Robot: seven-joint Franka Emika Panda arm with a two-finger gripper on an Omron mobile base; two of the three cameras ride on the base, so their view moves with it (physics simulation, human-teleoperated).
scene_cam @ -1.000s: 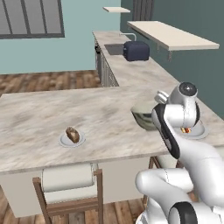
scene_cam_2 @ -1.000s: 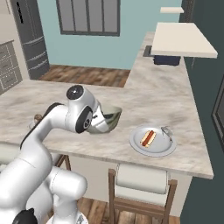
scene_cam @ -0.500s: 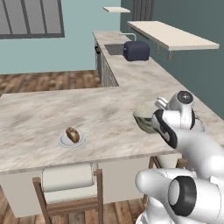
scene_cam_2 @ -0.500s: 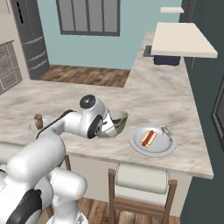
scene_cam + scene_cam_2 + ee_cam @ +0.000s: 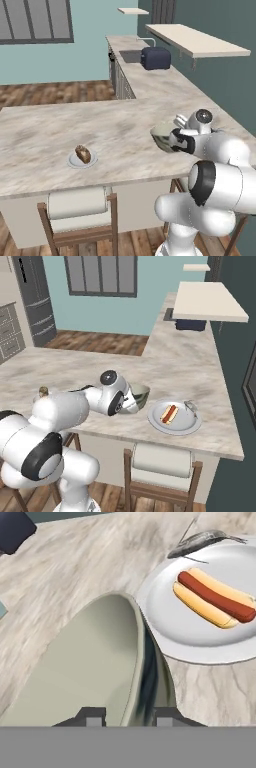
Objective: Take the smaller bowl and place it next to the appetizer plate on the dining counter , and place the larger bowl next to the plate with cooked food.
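A grey-green bowl with a pale cream inside, which I take for the larger bowl [image 5: 162, 136] [image 5: 140, 395] [image 5: 90, 672], hangs tilted low over the dining counter [image 5: 45, 135] [image 5: 60, 363]. My gripper [image 5: 173, 139] [image 5: 131, 401] [image 5: 131, 714] is shut on its rim, one finger inside and one outside. It sits just left of the white plate [image 5: 193, 424] [image 5: 165, 629] with the hot dog [image 5: 169, 413] [image 5: 212, 597]. Whether the bowl touches the marble I cannot tell. The appetizer plate [image 5: 74, 162] with a small brown bite lies far to the left. The matching twin bowl is out of view.
A grey shrimp-like piece of food lies on the hot dog plate's far edge. Wooden stools [image 5: 77, 210] [image 5: 162, 463] stand under the counter's near side. A dark toaster [image 5: 155, 58] [image 5: 190, 324] sits on the back counter under a wall shelf [image 5: 195, 40].
The arm has folded down and forward. The bowl has sunk a little and come closer to the hot dog plate, still in my grip.
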